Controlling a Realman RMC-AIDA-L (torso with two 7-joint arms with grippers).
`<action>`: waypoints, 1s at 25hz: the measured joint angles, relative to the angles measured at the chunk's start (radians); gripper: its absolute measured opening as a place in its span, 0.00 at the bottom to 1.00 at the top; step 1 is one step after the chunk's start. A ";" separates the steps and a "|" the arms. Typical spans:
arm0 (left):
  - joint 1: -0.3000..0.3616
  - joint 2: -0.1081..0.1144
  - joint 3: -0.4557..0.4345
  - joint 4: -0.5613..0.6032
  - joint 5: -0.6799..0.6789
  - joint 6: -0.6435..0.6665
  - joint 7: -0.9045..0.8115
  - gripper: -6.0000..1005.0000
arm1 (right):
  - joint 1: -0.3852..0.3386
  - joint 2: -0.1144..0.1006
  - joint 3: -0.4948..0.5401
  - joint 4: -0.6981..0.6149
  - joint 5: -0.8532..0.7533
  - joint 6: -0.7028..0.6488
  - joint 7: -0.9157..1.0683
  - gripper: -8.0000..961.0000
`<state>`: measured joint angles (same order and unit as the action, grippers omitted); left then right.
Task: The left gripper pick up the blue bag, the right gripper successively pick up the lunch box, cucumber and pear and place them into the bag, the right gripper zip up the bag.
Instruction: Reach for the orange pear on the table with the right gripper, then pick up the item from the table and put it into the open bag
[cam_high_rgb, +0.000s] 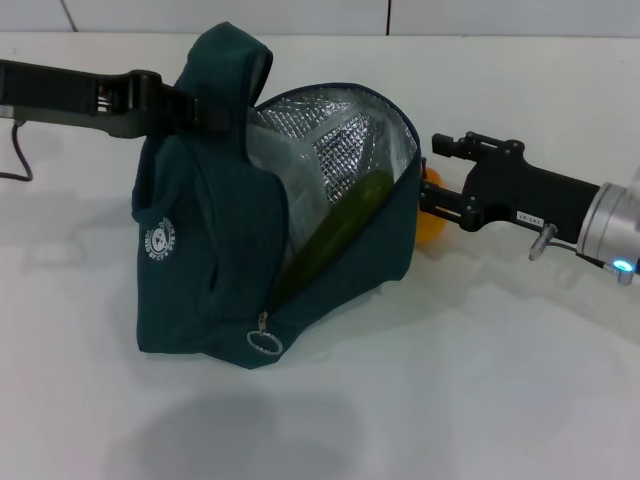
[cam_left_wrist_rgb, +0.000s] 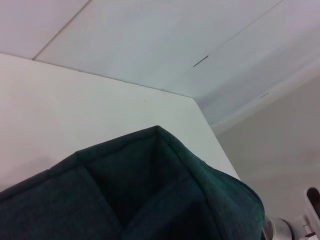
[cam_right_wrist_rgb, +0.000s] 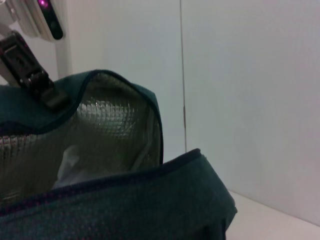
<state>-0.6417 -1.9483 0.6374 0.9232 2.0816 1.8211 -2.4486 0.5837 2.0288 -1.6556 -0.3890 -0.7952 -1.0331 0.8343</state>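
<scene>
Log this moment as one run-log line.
left gripper: holds blue bag open | cucumber: inside bag | right gripper: reaching for pear at bag's opening | zip: undone

The bag's (cam_high_rgb: 215, 255) mouth gapes toward 2 o'clock, but the cucumber (cam_high_rgb: 335, 235) lies slanted across the opening and the lunch box (cam_high_rgb: 285, 165) fills the back. The right pincer (cam_high_rgb: 425, 195), reaching for the pear (cam_high_rgb: 432, 222), crowds the rim at 3 o'clock. The left pincer (cam_high_rgb: 205, 110) blocks the handles at 11 o'clock. Bare tabletop (cam_high_rgb: 480, 400) spreads from 4 to 8 o'clock.
</scene>
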 joint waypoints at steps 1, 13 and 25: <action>0.000 0.000 0.000 0.000 0.000 0.000 0.000 0.04 | 0.002 0.000 -0.003 -0.003 -0.001 0.001 0.000 0.56; -0.012 0.002 0.003 -0.005 0.000 -0.007 0.000 0.04 | 0.020 -0.001 -0.031 -0.006 -0.002 0.035 -0.001 0.38; -0.010 0.002 0.003 -0.003 0.000 -0.007 0.000 0.04 | 0.013 -0.005 -0.030 -0.010 -0.001 0.018 -0.001 0.07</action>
<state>-0.6520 -1.9465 0.6400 0.9201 2.0819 1.8145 -2.4483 0.5966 2.0238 -1.6860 -0.3987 -0.7962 -1.0146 0.8329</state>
